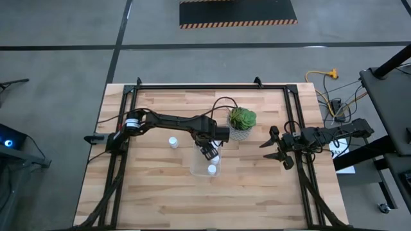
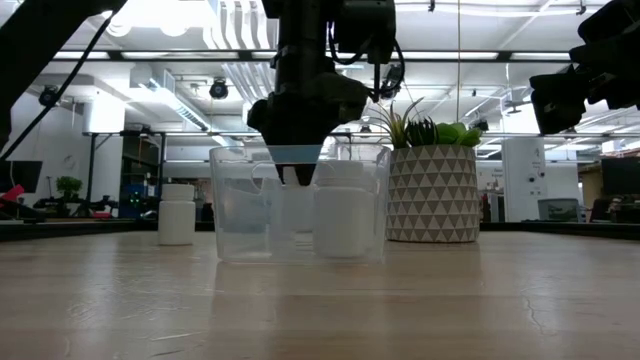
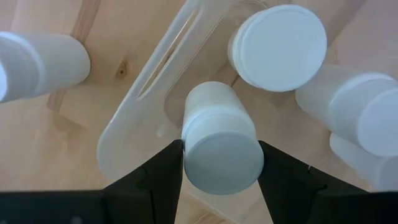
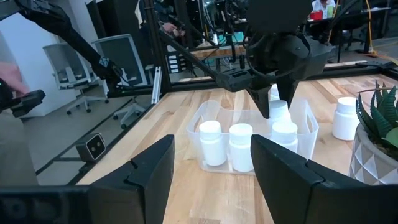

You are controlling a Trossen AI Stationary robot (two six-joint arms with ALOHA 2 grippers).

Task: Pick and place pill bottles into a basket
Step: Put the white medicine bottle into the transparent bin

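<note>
The left tool (image 3: 217,163) grips a bottle (image 3: 219,146) over the basket (image 1: 206,163); I'd lower it clear of the others before letting go. Right tool (image 1: 275,146) waits open.

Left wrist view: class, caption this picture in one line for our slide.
Left gripper shut on a pill bottle above the clear basket, other bottles standing inside.

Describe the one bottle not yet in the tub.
Find the potted plant near the table's middle, then the clear tub beside it. The lone bottle stands upright on bare wood just outside the tub, on the left arm's side; all other bottles are inside the tub.
</note>
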